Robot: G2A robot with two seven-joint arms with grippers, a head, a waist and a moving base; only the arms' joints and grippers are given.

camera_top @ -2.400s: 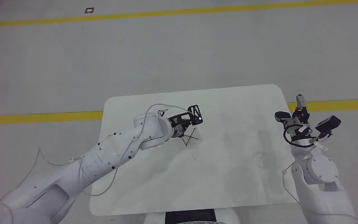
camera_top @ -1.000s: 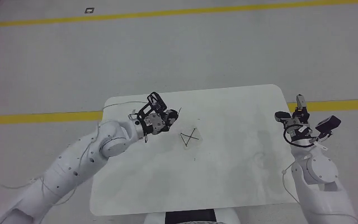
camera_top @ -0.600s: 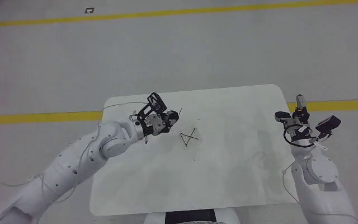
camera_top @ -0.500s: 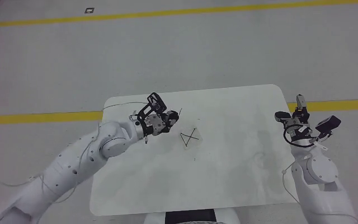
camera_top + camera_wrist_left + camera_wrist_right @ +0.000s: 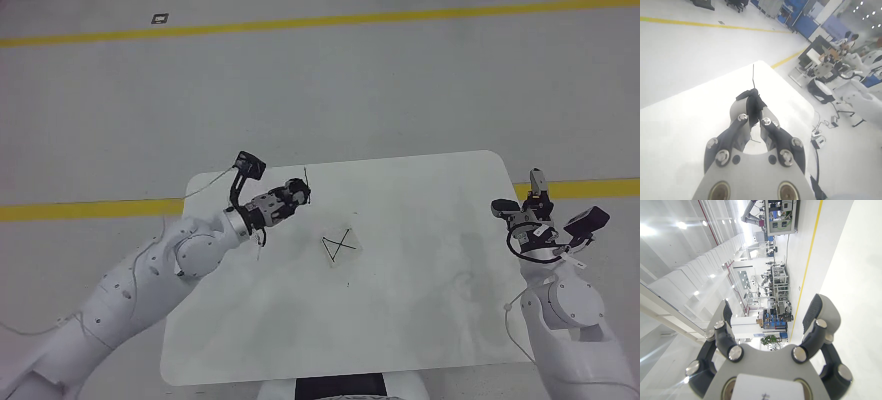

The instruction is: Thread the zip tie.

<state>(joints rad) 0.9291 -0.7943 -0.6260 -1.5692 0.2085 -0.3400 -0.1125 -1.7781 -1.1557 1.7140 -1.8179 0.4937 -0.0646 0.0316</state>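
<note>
My left gripper [image 5: 297, 191] hovers over the table's far left part, shut on a thin black zip tie [image 5: 305, 177]. In the left wrist view the zip tie [image 5: 753, 75] sticks straight out past the closed fingertips of the left gripper [image 5: 753, 94]. More thin black zip ties [image 5: 340, 244] lie crossed in an X on the white table [image 5: 430, 290], a short way to the right of that gripper. My right gripper [image 5: 537, 184] is held beside the table's right edge; in its own view the right gripper [image 5: 770, 311] stands open with nothing between the fingers.
The table top [image 5: 687, 106] is white with rounded corners. A loose grey cable [image 5: 215, 181] hangs from the left arm over the far left corner. Yellow floor lines [image 5: 90, 209] run behind the table.
The left gripper left the crossed ties with one tie in its grip and moved to the left. In the last half second its wrist rolled and it shifted slightly toward the far edge. The right arm stayed still.
</note>
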